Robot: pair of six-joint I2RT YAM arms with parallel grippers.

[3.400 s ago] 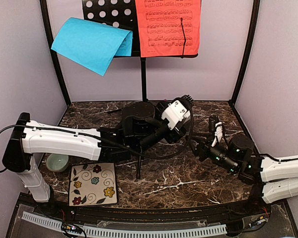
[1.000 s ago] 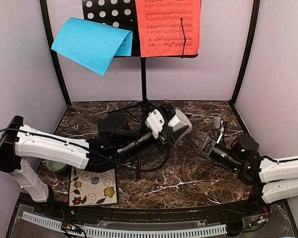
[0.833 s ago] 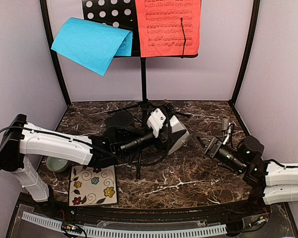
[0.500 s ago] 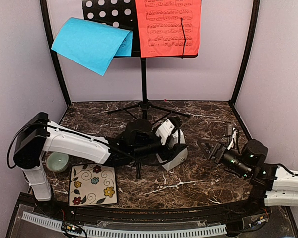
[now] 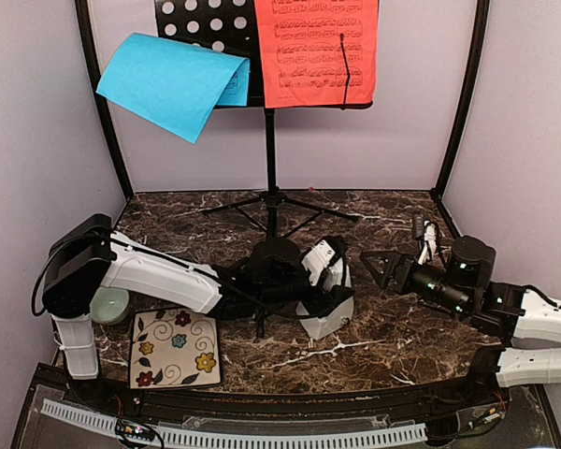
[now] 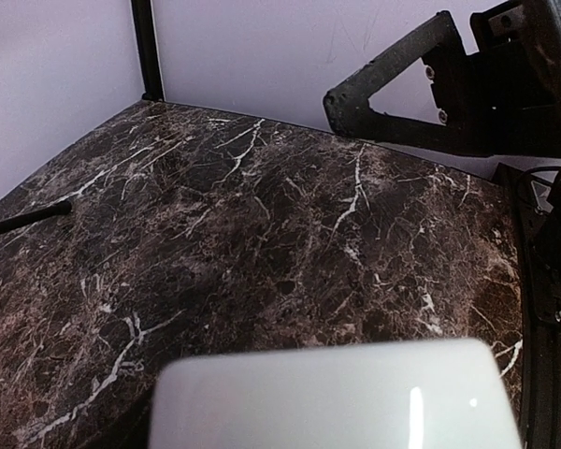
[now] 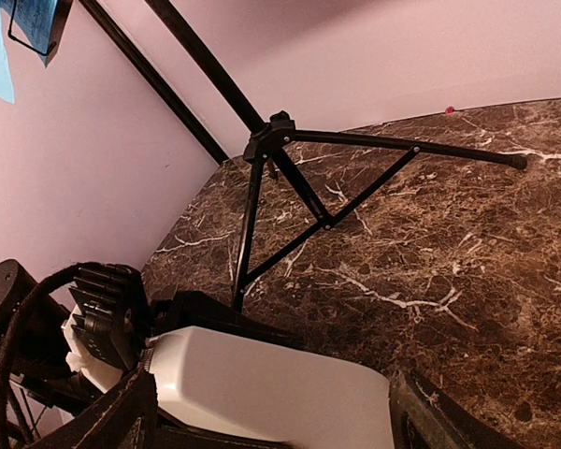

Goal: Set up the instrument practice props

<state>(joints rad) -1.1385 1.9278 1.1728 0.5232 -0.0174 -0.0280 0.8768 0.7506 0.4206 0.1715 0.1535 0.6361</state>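
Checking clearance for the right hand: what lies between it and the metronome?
Nothing but bare marble tabletop; the top view shows an open gap between the right hand and the metronome.

Robot test cell in a lab. Plain lilac panel walls (image 5: 374,150) & black frame posts (image 5: 461,94) box in the space beyond left gripper (image 5: 329,297) & right gripper (image 5: 372,266); dark marble-look tabletop (image 5: 393,346) under both. Slotted white cable duct (image 5: 262,436) along near edge, in front of them. Odd prop mix: music stand (image 5: 206,28) further back, floral tile (image 5: 176,348) left of left gripper.
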